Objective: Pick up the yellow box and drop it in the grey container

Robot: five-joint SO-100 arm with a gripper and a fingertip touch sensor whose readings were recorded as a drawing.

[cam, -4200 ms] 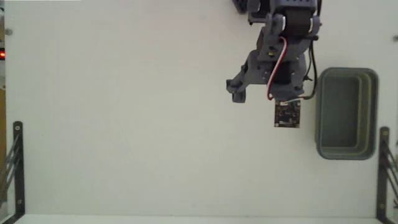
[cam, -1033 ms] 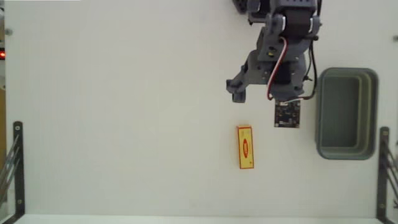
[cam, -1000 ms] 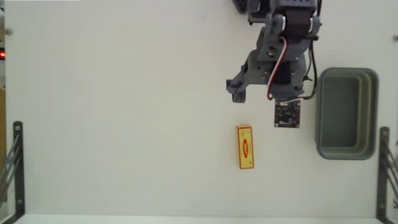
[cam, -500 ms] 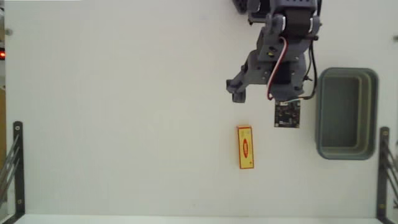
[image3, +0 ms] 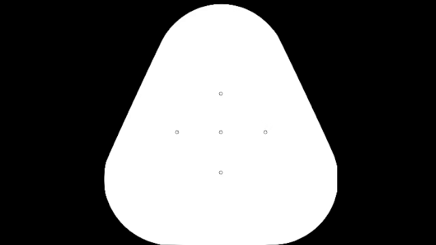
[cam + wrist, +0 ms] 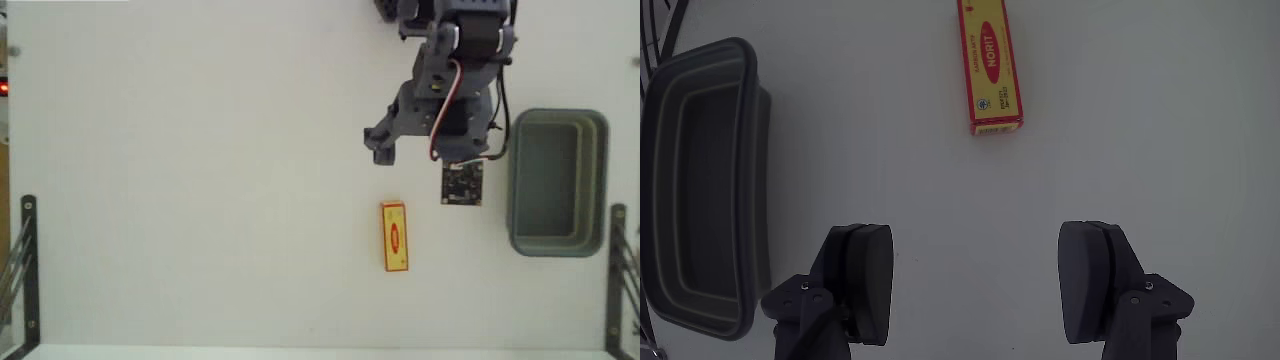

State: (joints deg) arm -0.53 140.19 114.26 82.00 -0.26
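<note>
cut off: yellow box top end, wrist view
yellow box: flat, red oval mark
pincer: fingers apart, empty

white table | black metal brackets at edges

So the count is pretty short: one yellow box and one grey container on one white table. There's one arm with one gripper, which has two fingers.
</note>
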